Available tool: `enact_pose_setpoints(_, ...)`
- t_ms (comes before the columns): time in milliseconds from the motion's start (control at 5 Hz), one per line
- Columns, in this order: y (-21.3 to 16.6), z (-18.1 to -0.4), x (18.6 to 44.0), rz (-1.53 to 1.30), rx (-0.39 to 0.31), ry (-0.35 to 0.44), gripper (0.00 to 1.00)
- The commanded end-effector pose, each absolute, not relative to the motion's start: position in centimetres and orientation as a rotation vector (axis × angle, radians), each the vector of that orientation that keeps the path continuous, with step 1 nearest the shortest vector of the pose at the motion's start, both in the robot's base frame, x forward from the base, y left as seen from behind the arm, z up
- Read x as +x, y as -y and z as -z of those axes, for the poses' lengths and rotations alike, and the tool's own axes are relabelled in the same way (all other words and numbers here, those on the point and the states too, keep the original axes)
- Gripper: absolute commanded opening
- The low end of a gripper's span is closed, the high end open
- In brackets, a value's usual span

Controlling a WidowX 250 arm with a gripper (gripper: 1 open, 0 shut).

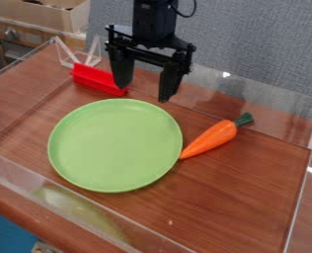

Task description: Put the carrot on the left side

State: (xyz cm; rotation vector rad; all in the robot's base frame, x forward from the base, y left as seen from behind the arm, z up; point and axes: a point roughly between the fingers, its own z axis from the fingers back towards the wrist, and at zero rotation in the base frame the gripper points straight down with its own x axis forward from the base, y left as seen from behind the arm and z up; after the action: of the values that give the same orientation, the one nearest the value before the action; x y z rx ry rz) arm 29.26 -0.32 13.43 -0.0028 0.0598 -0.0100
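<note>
Carrot (214, 137) lies apparently below-right of the open end effector (144, 85).

I see the arm (155, 14) cut off by the top edge above its mount; the left finger (120, 69) hides part of the red block (98, 79); the background boxes (34, 18) are blurred

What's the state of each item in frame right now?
gripper: open, empty, pointing down, above the plate's far edge.
carrot: lying flat on the table, right of the plate, not held.
green plate: upright on the table, nothing on it.
red block: on the table behind the plate, not held.
</note>
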Motion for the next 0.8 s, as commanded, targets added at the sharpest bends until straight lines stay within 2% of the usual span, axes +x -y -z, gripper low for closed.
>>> enact_pose_setpoints(0, 1.9, -12.9, 30.2, -0.011, -0.012, -0.082, 1.00)
enact_pose_setpoints(200, 5.7, -12.2, 32.2, 0.072, -0.020, -0.068, 1.00)
enact_pose_setpoints(400, 7.9, -10.5, 34.0, 0.218, -0.012, -0.060, 1.00)
enact_pose_setpoints(600, 9.5, -8.9, 34.7, 0.336, -0.013, -0.043, 1.00)
